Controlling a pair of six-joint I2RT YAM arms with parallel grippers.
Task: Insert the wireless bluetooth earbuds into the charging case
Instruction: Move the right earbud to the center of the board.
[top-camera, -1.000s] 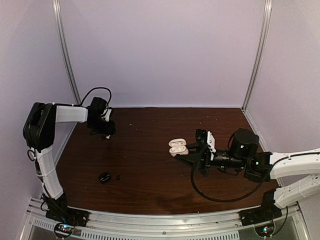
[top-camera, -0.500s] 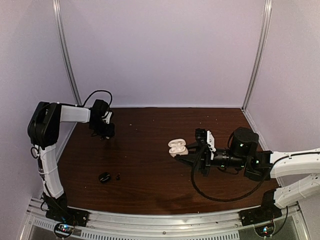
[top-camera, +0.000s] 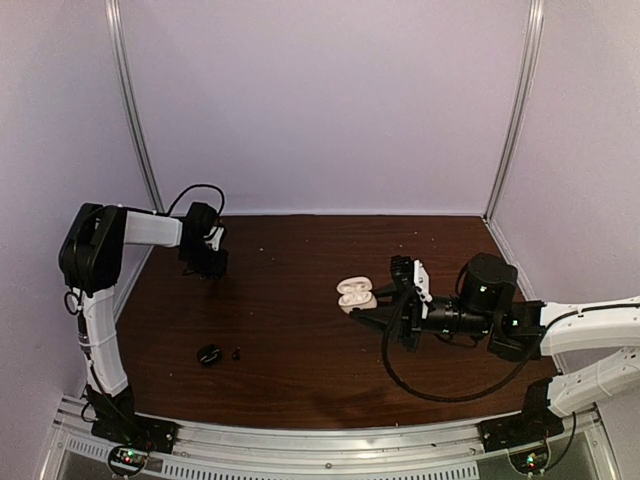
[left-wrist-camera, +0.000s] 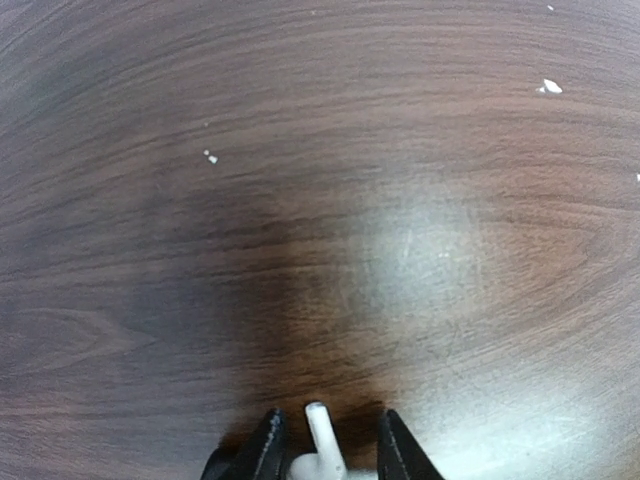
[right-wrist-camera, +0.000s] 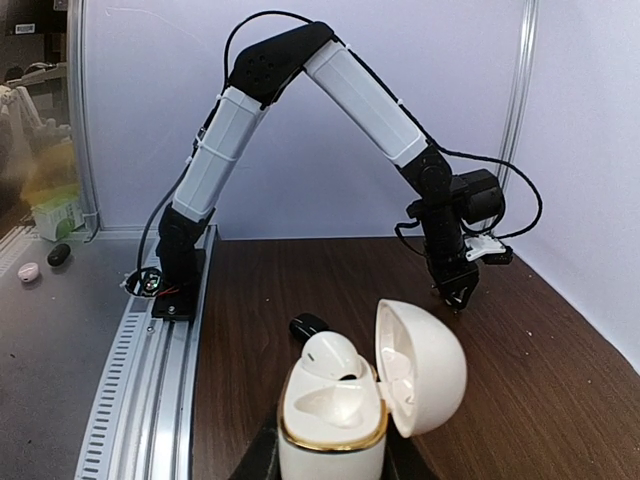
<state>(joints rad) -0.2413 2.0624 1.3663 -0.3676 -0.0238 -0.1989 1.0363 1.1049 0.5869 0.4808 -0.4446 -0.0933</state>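
My left gripper (top-camera: 210, 268) is low over the table's far left corner. In the left wrist view a white earbud (left-wrist-camera: 322, 445) lies between its fingertips (left-wrist-camera: 268, 450), stem pointing forward with a small gap on each side. Whether the jaws press on its body is hidden at the frame's bottom edge. My right gripper (right-wrist-camera: 330, 468) is shut on the white, gold-rimmed charging case (right-wrist-camera: 335, 425), held above mid-table (top-camera: 355, 294). Its lid (right-wrist-camera: 425, 365) is open. One white earbud (right-wrist-camera: 332, 355) sits in one socket; the other socket is empty.
A black case (top-camera: 209, 354) and a tiny black earbud (top-camera: 236, 353) lie on the near left of the wooden table (top-camera: 300, 250). Purple walls close three sides, and a metal rail (top-camera: 320, 440) runs along the near edge. White specks (left-wrist-camera: 548, 87) dot the wood.
The left gripper has shifted slightly, and its jaws have narrowed around the white earbud. The right arm and the case have not moved.
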